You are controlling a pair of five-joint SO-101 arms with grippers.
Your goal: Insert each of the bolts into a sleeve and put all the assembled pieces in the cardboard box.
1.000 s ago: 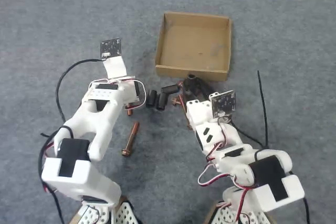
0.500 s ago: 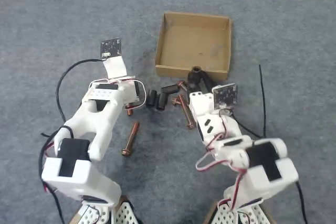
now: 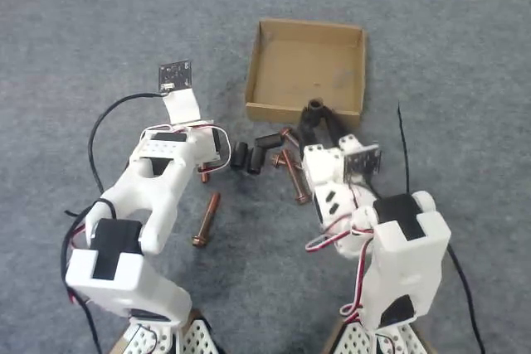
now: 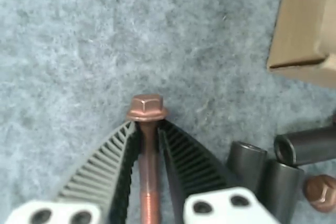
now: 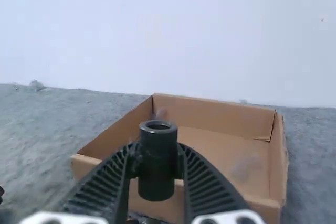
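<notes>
Shallow brown open-topped cardboard box just beyond the right gripper, clamped on an upright black tubular sleeve with bore up; left gripper pinched on a copper hex-flange bolt, head past the fingertips, loose black sleeves just beside.

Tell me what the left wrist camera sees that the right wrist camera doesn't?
Left wrist view: the left gripper shut on a copper bolt, with loose black sleeves and another bolt head lying nearby. Right wrist view: the right gripper holding a black sleeve upright, with a white wall behind. Both: the cardboard box and grey carpet.
</notes>
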